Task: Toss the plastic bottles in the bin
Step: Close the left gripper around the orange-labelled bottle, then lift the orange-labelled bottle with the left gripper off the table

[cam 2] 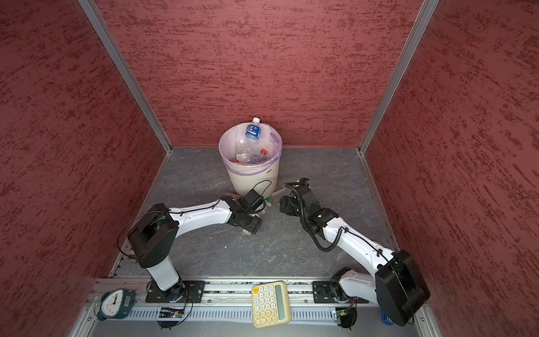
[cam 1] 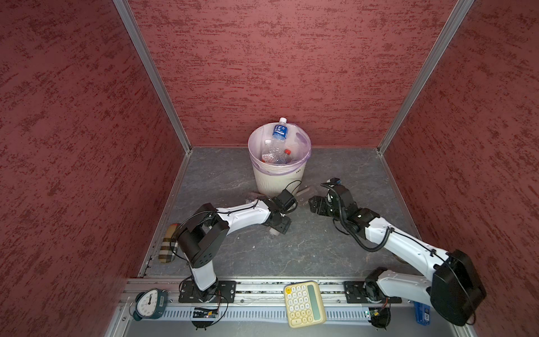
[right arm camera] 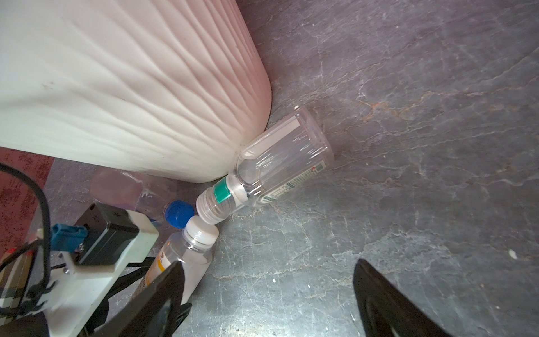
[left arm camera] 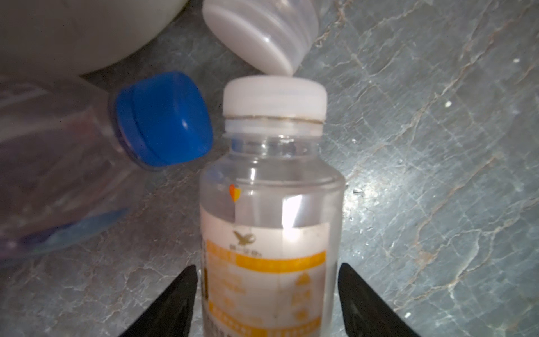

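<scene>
The bin (cam 1: 274, 181) stands in the upper middle of both top views and already holds several plastic bottles (cam 1: 275, 153). One blue-labelled bottle (cam 1: 279, 132) pokes above the rim. Three more lie on the grey floor (cam 1: 306, 251) at the bin's foot, which is why both my arms converge there, low and just below the bin in the frame.

My left arm (cam 1: 242, 216) rises from the lower left, folds at the elbow and stretches up and right, with the wrist dropped close to the floor. My right arm (cam 1: 405, 248) comes from the lower right and reaches up and left, the wrist bent so the gripper faces the bin's foot.

In the left wrist view the yellow-labelled bottle (left arm camera: 268, 221) lies lengthwise in the centre. My left gripper (left arm camera: 268, 267) straddles its labelled body at the bottom edge, with a finger close against each side. I cannot tell whether they press it yet. I take the broad body, I think, because it gives the flattest hold.

My right gripper (right arm camera: 267, 270) is spread wide over bare floor and holds nothing. Ahead of it, mid-frame, the green-banded bottle (right arm camera: 280, 157) rests against the bin.

The blue-capped bottle (left arm camera: 58, 163) lies at the left of the left wrist view. The white cap (left arm camera: 275, 96) of my bottle touches the green-banded bottle's cap, so lifting may nudge that bottle.
</scene>
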